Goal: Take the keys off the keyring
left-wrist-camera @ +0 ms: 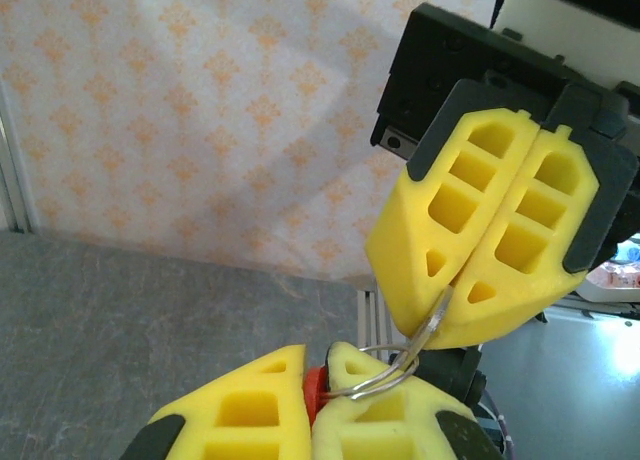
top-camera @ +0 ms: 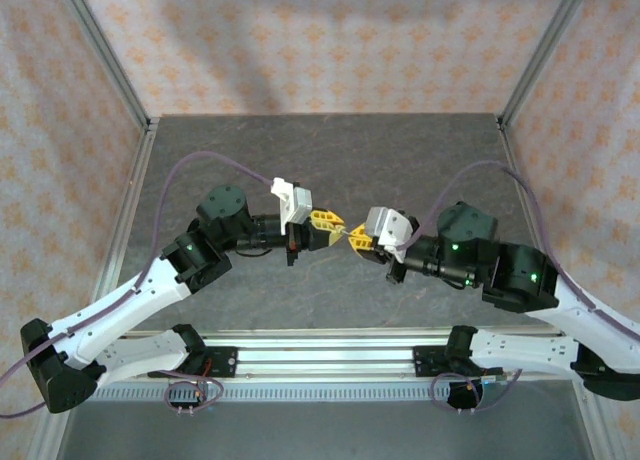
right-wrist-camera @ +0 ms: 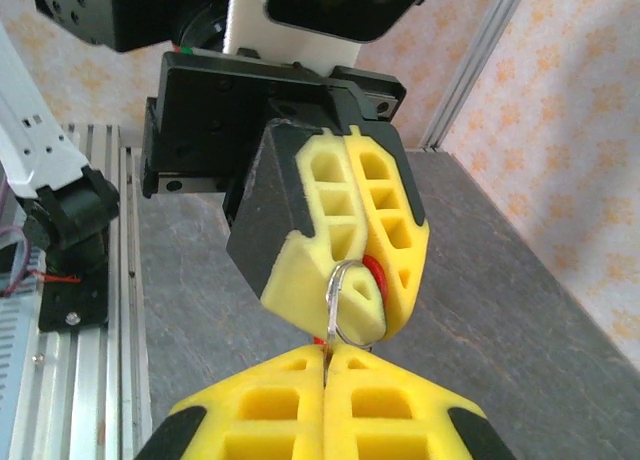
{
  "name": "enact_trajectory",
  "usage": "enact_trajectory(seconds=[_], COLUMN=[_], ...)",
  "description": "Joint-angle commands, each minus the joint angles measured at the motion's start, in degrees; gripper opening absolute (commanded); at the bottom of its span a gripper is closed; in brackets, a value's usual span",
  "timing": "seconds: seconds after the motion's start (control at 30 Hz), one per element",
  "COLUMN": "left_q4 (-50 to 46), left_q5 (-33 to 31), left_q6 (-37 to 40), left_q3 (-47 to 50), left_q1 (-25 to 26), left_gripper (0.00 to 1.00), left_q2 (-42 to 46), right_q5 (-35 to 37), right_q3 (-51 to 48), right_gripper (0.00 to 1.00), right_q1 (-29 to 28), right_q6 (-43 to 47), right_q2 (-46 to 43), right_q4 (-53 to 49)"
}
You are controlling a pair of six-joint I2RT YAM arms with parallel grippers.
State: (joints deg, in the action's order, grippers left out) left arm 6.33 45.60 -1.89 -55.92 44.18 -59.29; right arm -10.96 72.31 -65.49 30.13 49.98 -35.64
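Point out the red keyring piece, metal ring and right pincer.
red keyring piece (left-wrist-camera: 316, 388): left wrist view, its exposed red edge.
metal ring (right-wrist-camera: 331, 302): right wrist view, loop's left side.
right pincer (left-wrist-camera: 441, 320): left wrist view, between its fingertips.

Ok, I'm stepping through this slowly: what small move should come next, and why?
Probably ease the right gripper slightly away from the left gripper, turning a little. Both are shut: the left pinches the red keyring, the right what looks like the key, and the thin wire loop links them.
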Motion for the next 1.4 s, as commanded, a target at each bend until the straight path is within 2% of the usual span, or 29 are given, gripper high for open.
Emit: enact_trajectory(seconds=[0.0,0.27,0.4,0.63,0.93,1.27,1.37], left_q4=[1.28,0.61,2.53,4.66,5.28,8.61,10.02], left_q5=[-6.41,-5.35,-5.44,-5.06,-4.56,-4.03,-3.65], left_q6=[-0.75,-0.98,-1.76,-2.93,-4.25,-6.04,-7.13], left_q3=[-2.57,-2.84,-1.57,-0.5,-0.19,1.2,1.6], left_q1=[-0.87,-0.87,-0.92,-1.05,-1.29,-2.07,-2.34], left_gripper=[0.0,0.0,0.0,0.0,0.0,0.0,0.0], left_q2=[-2.4,-2.67,-1.95,-1.43,-0.68,0.0,-0.11], right_q5=[-8.35,-2.49,1.95,8.81,9.07,13.57,12.17], right_q3=[0.41,-1.91,-5.37,-9.71,-13.84,-16.3,-16.93], right_gripper=[0.0,0.0,0.0,0.0,0.0,0.0,0.0], right_q1=[-5.7,-7.8,-7.72,-7.72,-7.76,-7.72,-7.74], right_q6=[4.18,4.82,2.48,-0.28,-0.07,-0.94,-0.92], right_q2=[3.4,2.04,-1.9,-6.61,-9.63,-12.22,-12.95], right_q4=[-0.53,5.65,11.95,15.54,19.31,20.43,20.61])
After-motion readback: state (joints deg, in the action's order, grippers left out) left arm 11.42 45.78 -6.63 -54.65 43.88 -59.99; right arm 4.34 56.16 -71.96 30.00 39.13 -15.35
